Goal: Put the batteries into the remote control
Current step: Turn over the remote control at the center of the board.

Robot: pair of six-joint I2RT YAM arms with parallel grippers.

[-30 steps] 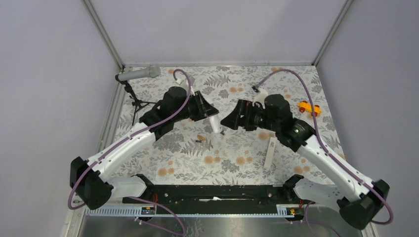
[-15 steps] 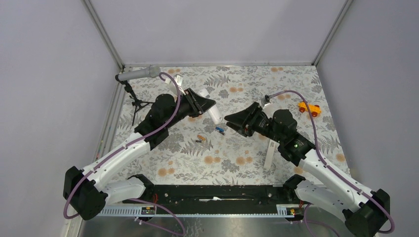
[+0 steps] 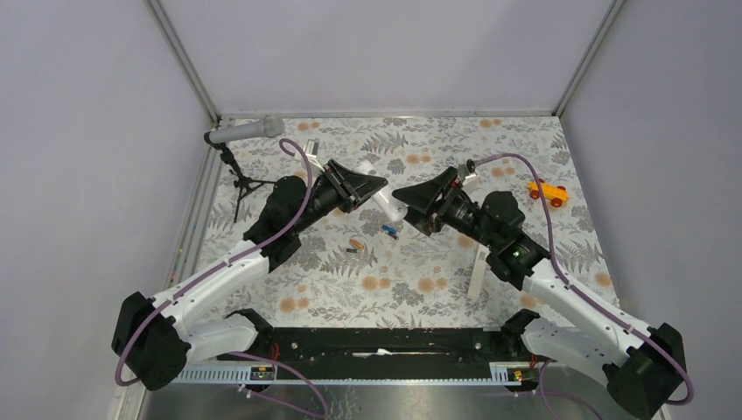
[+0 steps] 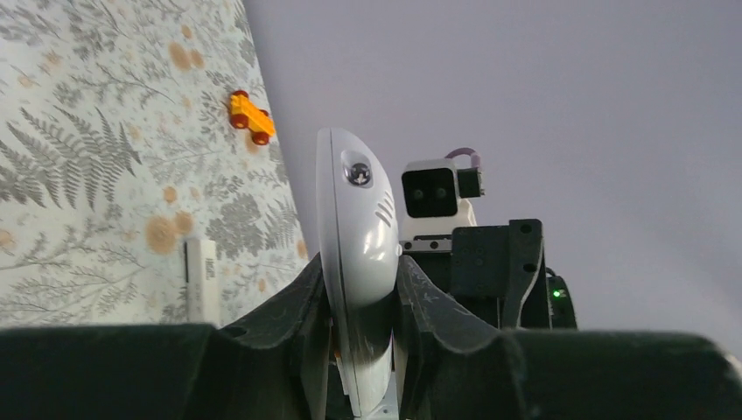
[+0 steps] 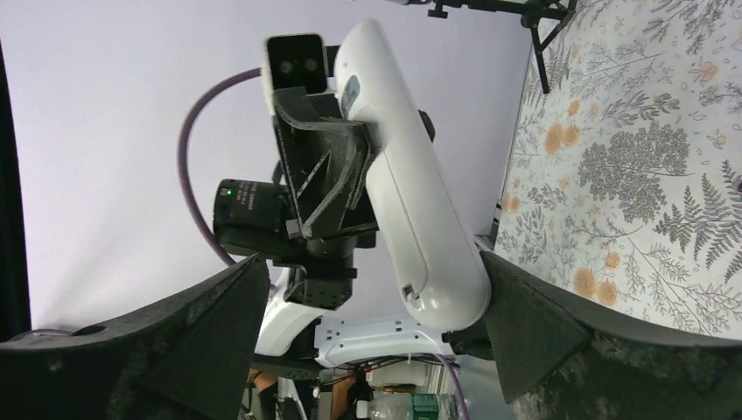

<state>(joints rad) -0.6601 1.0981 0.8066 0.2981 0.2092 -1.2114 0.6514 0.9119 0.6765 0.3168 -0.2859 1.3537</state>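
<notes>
White remote (image 3: 386,204) sits pinched in the left jaws, centre frame above the desk (image 3: 525,149); right jaws gape around its free end. Batteries (image 3: 389,231) lie below: best steady the remote before fetching one.

Tally, overhead and wrist views:
- 1 table (image 3: 420,284) under a fern-print cloth.
- 2 arms: left arm (image 3: 219,271), right arm (image 3: 573,293).
- 2 grippers: left gripper (image 4: 360,297), right gripper (image 5: 374,273).
- 2 purple cables: left cable (image 3: 308,171), right cable (image 3: 516,158).
- 1 remote control (image 4: 354,232), white.
- 4 batteries: 1 orange-brown battery (image 3: 354,242), 1 blue battery (image 3: 389,230), 2 dark batteries.
- 1 orange toy car (image 3: 547,191).
- 1 flat white strip (image 3: 479,269).
- 1 grey microphone (image 3: 249,130) on 1 black tripod (image 3: 245,185).
</notes>
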